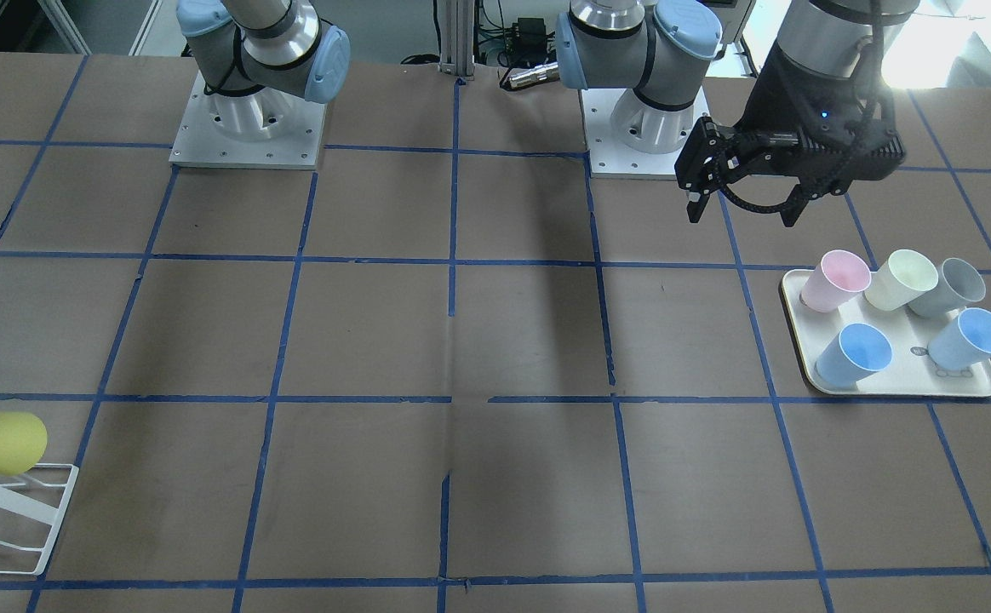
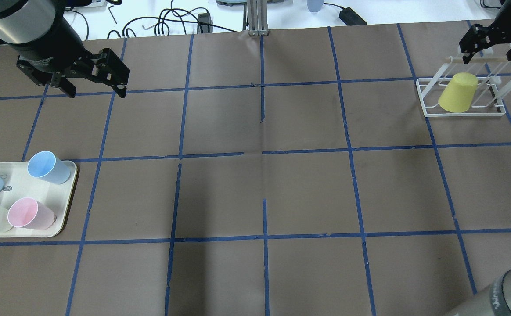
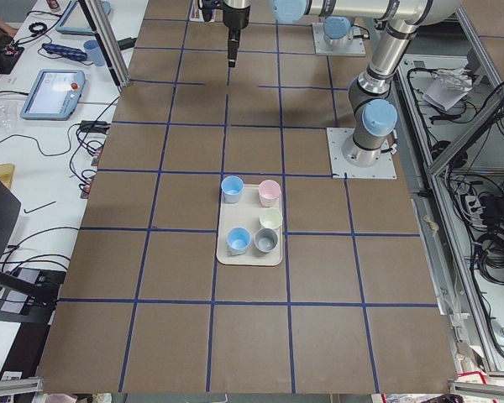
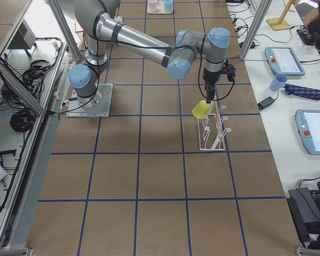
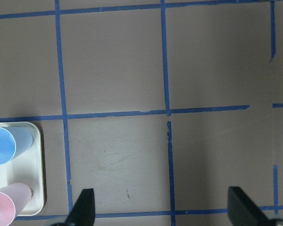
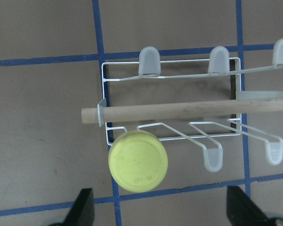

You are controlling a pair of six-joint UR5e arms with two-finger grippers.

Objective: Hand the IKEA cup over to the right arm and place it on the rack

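You see the small bright yellow plastic tumbler (image 2: 457, 93) upended on a slanted rod of the white wire rack (image 2: 462, 114). Just above the rack, the black right gripper (image 2: 487, 49) stands spread, gripping nothing. Well apart from the rack, the black left gripper (image 2: 97, 90) is also spread.

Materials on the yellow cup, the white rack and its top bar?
Yellow cup: looks like moulded plastic, matte, with a uniform opaque colour. Rack: thin white rods, probably coated metal wire, with softer-looking translucent tips. Bar: likely wood, judging by its beige, unpainted round surface; the grain is too fine to see.
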